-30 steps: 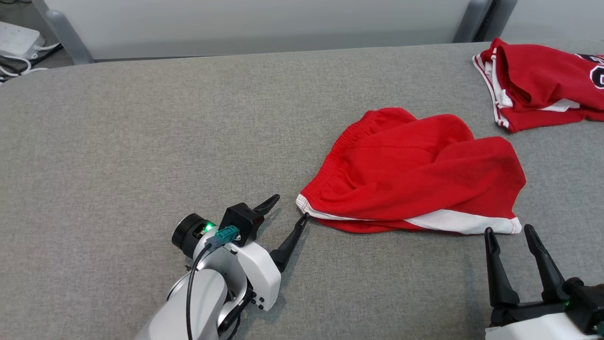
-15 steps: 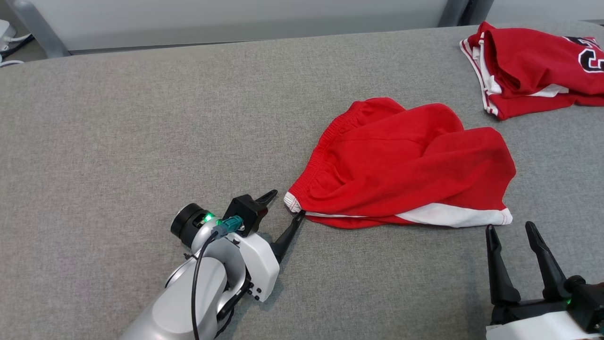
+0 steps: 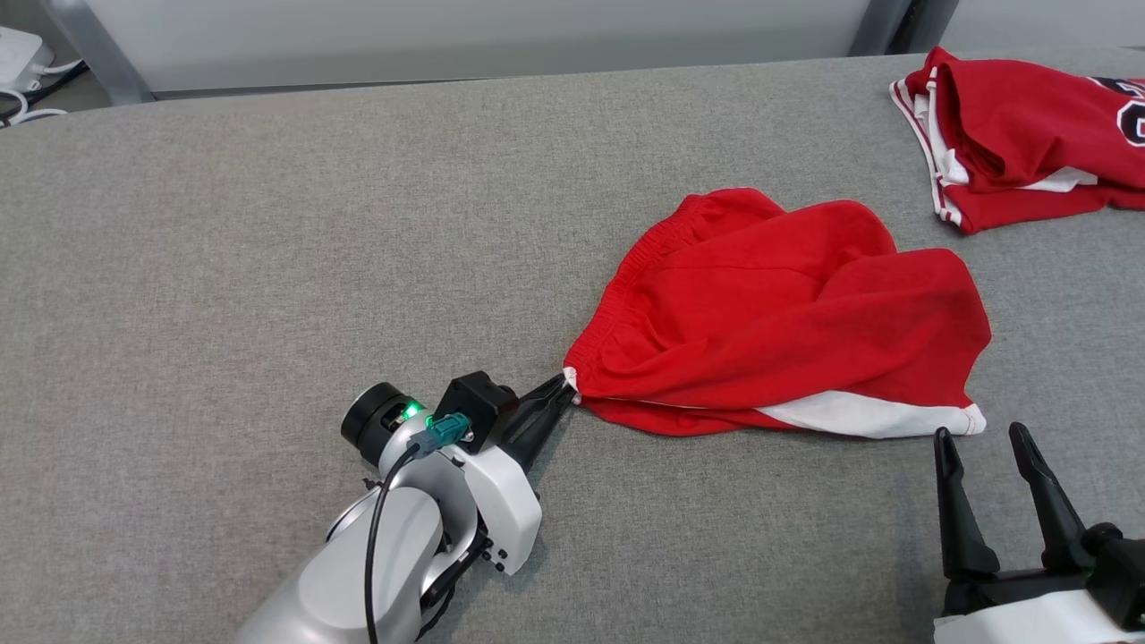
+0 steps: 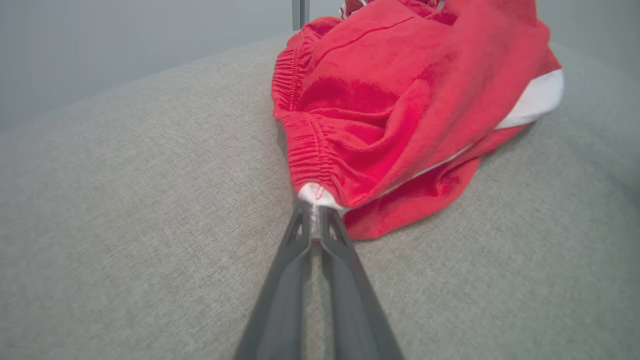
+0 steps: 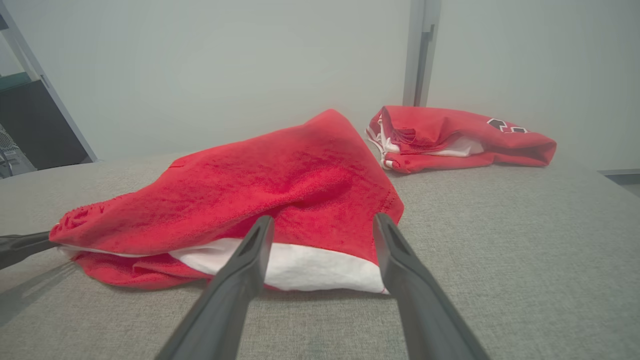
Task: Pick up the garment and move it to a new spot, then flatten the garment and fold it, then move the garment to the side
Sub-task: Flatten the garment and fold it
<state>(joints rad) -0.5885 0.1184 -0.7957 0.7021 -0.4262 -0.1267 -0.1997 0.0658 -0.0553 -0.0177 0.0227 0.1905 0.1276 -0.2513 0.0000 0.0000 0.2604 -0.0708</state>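
A pair of crumpled red shorts (image 3: 787, 331) in soft knit cloth, with an elastic waistband and a broad white hem band, lies on the grey fabric-covered desk (image 3: 268, 250). A folded red jersey (image 3: 1020, 125) with white trim and black lettering sits at the desk's far right. The red shorts lie near that jersey without touching it, on its nearer, left side in the head view.

The left gripper (image 3: 564, 389) is at the end of the red shorts farthest from the jersey. Its two dark fingers are clenched together on the white-stitched corner of the waistband, low over the desk. The left wrist view shows the cloth pinched between the tips, with the gathered elastic rising straight off them.

The right gripper (image 3: 978, 431) is on the near side of the jersey, just beside the white hem corner. Its fingers are spread wide and grasp nothing. Whether they touch the hem I cannot tell.
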